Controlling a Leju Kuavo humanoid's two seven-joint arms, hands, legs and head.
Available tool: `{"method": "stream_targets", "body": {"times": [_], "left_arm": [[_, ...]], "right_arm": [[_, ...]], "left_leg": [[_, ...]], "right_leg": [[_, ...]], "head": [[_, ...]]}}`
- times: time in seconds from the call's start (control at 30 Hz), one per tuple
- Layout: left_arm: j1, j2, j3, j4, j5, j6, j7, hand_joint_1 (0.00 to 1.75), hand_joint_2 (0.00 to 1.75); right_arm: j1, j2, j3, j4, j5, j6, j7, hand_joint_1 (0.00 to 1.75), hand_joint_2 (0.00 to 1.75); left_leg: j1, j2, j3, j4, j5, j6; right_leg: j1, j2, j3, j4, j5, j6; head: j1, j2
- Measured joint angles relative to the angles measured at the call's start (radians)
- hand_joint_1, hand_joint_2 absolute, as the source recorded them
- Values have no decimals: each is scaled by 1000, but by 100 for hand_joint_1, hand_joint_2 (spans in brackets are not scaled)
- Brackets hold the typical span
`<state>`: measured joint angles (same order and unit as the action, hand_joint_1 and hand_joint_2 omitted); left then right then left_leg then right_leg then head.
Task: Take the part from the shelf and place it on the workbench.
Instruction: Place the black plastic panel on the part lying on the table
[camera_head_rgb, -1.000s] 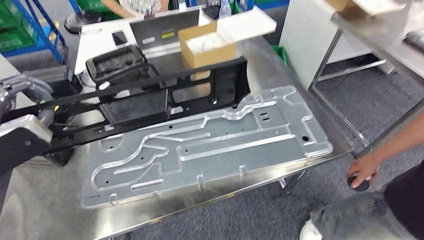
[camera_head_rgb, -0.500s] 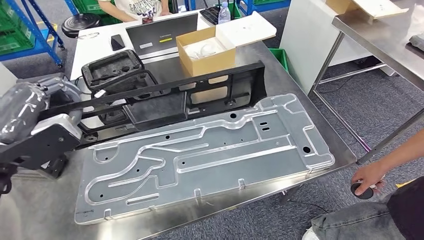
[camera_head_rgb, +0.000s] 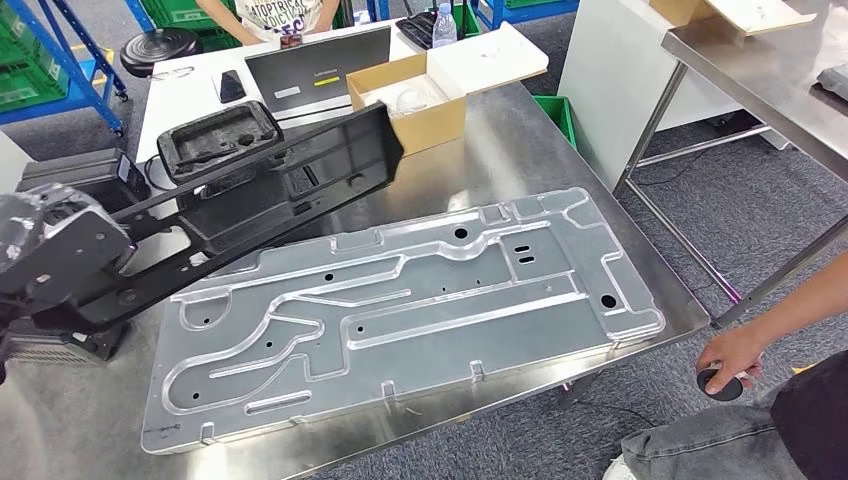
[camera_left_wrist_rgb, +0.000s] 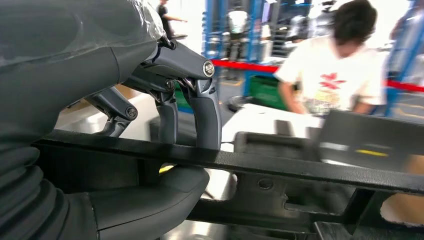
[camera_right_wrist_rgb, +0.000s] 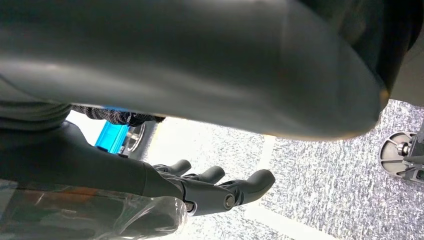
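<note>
Head view takes in one long black frame part (camera_head_rgb: 270, 185) held slanting above one stainless workbench (camera_head_rgb: 520, 130), its far end near one open cardboard box (camera_head_rgb: 410, 100) and its near end at the robot's left hand (camera_head_rgb: 60, 255), whose fingers cannot be made out from there. Beside the part, on the side away from the box, one large aluminium plate (camera_head_rgb: 420, 300) with milled channels lies flat on the workbench. Behind the box stands one laptop (camera_head_rgb: 315, 62). A person's hand (camera_head_rgb: 730, 352) reaches in past the workbench's right-hand corner. Left wrist view gives what the head view hides: the left hand (camera_left_wrist_rgb: 175, 135) grips a bar of the part (camera_left_wrist_rgb: 300, 170), thumb under it and fingers (camera_left_wrist_rgb: 205, 112) curled over it. Right wrist view shows the right hand (camera_right_wrist_rgb: 210, 187) holding nothing, fingers loosely spread above a speckled floor (camera_right_wrist_rgb: 325, 180).
</note>
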<state>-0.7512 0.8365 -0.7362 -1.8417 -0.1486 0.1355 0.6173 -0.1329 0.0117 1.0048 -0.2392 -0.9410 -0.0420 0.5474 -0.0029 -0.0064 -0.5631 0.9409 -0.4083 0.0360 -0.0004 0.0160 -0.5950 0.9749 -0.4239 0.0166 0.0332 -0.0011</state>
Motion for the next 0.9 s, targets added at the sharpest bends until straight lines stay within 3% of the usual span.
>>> {"method": "stream_targets", "body": {"times": [0.27, 0.43, 0.57, 0.83, 0.9], "left_arm": [[95, 73, 75, 20, 44, 19, -45, 175, 175], [132, 93, 117, 20, 60, 8, -79, 175, 175], [144, 95, 139, 20, 78, -26, -129, 0, 175], [144, 93, 144, 19, 74, -62, -148, 0, 175], [134, 83, 143, 19, 63, -79, -153, 0, 87]], "right_arm": [[0, 0, 1, 0, 4, 0, 0, 0, 0], [0, 0, 1, 0, 6, 0, 0, 0, 0], [0, 0, 1, 0, 6, 0, 0, 0, 0], [0, 0, 2, 0, 7, 0, 0, 0, 0], [-1, 0, 2, 0, 6, 0, 0, 0, 0]], "left_leg": [[-1, 0, 0, 1, 0, -1], [-2, -1, 0, 1, 0, -1], [-2, -1, 1, 1, 0, -1], [-2, -1, 2, 1, 0, -1], [-2, -1, 3, 1, 0, -1]], "right_leg": [[-1, -1, 2, -1, 0, 0], [-2, -2, 3, -1, 0, 0], [-2, -2, 3, -1, 0, 0], [-2, -2, 3, -1, 0, 0], [-2, -2, 4, -1, 0, 0]], "head": [[0, 0], [0, 0], [0, 0], [0, 0], [0, 0]]}}
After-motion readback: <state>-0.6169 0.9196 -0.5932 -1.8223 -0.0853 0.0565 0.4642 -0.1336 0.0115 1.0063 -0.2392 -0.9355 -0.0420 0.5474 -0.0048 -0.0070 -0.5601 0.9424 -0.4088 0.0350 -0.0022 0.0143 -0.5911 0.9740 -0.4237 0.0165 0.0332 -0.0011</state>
